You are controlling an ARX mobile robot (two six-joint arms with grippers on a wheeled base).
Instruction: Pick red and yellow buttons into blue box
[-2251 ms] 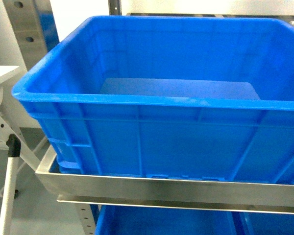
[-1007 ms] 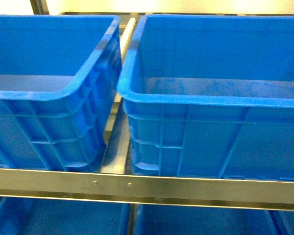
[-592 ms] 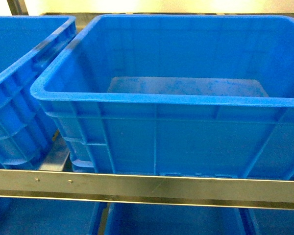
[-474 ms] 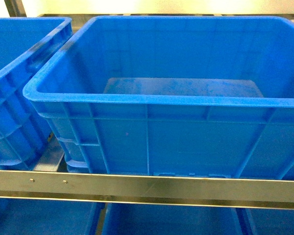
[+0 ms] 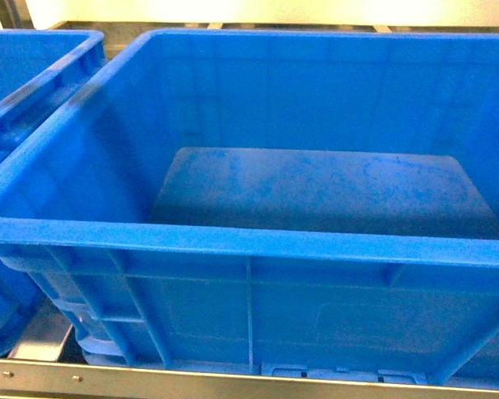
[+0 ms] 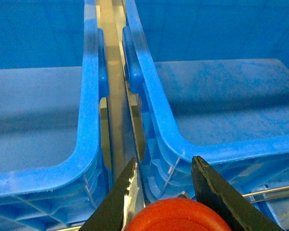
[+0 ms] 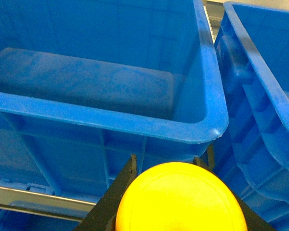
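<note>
the left gripper (image 6: pixel 161 185) has its 2 dark fingers (image 6: pixel 127 190) clamped on either side of the red button (image 6: pixel 176 215), whose domed cap fills the bottom edge of the left wrist view. the arm is held level, pointing at the narrow gap where a metal shelf rail (image 6: pixel 116 101) runs between 2 crates. the right gripper (image 7: pixel 166 166) likewise has its fingers (image 7: pixel 125 180) closed against the yellow button (image 7: pixel 180 199), held in front of and just below the near rim of the blue box (image 7: pixel 111 118), towards its right corner. in the head view the blue box (image 5: pixel 249 245) fills the frame, its scuffed floor bare, with a neighbouring blue crate (image 5: pixel 25 75) to its left. no writing can be read.
</note>
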